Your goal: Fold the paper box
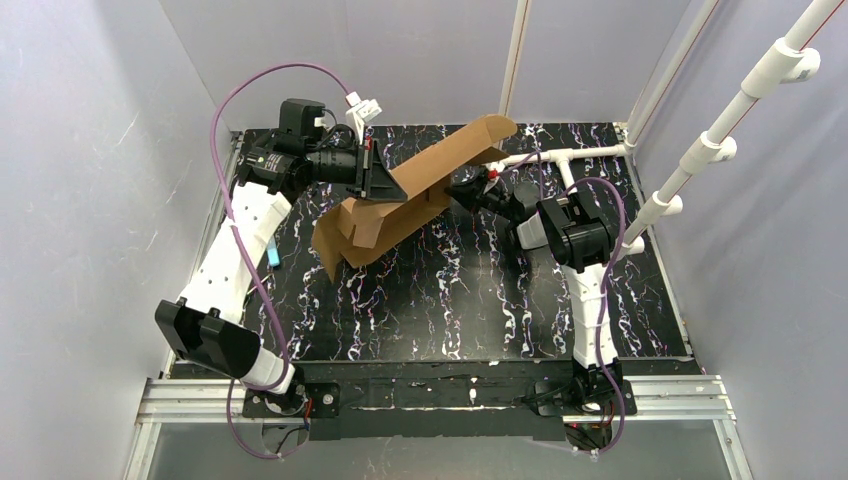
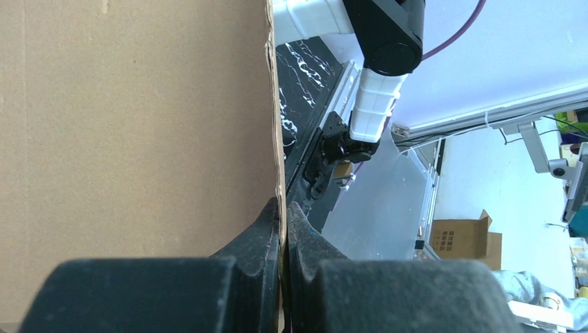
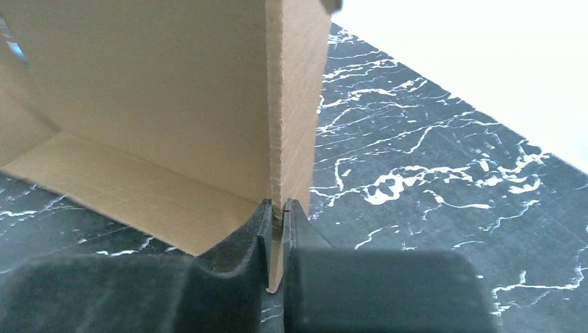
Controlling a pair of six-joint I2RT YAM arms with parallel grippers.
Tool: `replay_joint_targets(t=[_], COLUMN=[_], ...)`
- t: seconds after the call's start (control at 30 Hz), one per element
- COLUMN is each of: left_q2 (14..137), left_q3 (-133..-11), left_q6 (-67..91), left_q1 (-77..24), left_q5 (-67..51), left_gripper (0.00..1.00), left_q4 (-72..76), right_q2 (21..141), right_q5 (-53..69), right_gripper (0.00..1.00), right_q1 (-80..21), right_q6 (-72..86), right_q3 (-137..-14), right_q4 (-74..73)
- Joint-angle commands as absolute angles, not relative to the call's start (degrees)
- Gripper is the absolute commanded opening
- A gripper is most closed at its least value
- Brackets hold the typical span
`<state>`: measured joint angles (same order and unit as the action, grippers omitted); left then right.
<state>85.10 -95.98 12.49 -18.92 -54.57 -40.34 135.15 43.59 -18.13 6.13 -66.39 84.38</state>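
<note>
1. While the paper box (image 1: 385,225) slants over the far half of the table (image 1: 450,300), its long axis runs near-left to far-right.
2. Both arms clamp cardboard: the left gripper (image 1: 376,172) on its left edge, the right gripper (image 1: 468,192) on its right.

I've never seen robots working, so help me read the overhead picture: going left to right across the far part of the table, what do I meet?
Left gripper → paper box → right gripper → slanted white pipe at the right edge.
</note>
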Motion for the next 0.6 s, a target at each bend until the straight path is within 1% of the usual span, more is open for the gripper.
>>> replay_joint_targets(t=[0.0,0.23,0.37,0.57], left_q2=[84.1,83.2,82.5,80.9], left_q3=[-96.0,-95.6,-95.3,-94.8], left_q6=[12.3,12.8,15.4,21.2], left_q1=[-18.5,-17.8,-17.8,-17.5], left_q5=[-57.5,-57.1,-57.2,-55.5], left_gripper=[0.0,0.0,0.0,0.0], left_q4=[-40.0,-39.7,-38.0,-34.6], right_q2=[135.2,132.6,128.3,116.3], right_q5=[44.0,40.5,37.1,34.0], right_gripper=[0.01,0.01,0.01,0.01], right_q1=[-18.8,-18.9,-19.1,-18.4], right_q6=[5.7,1.6,-0.8,-4.1], right_q3=[-68.1,-65.1,-61.1,-54.5], right_q4=[92.8,90.5,87.3,71.3])
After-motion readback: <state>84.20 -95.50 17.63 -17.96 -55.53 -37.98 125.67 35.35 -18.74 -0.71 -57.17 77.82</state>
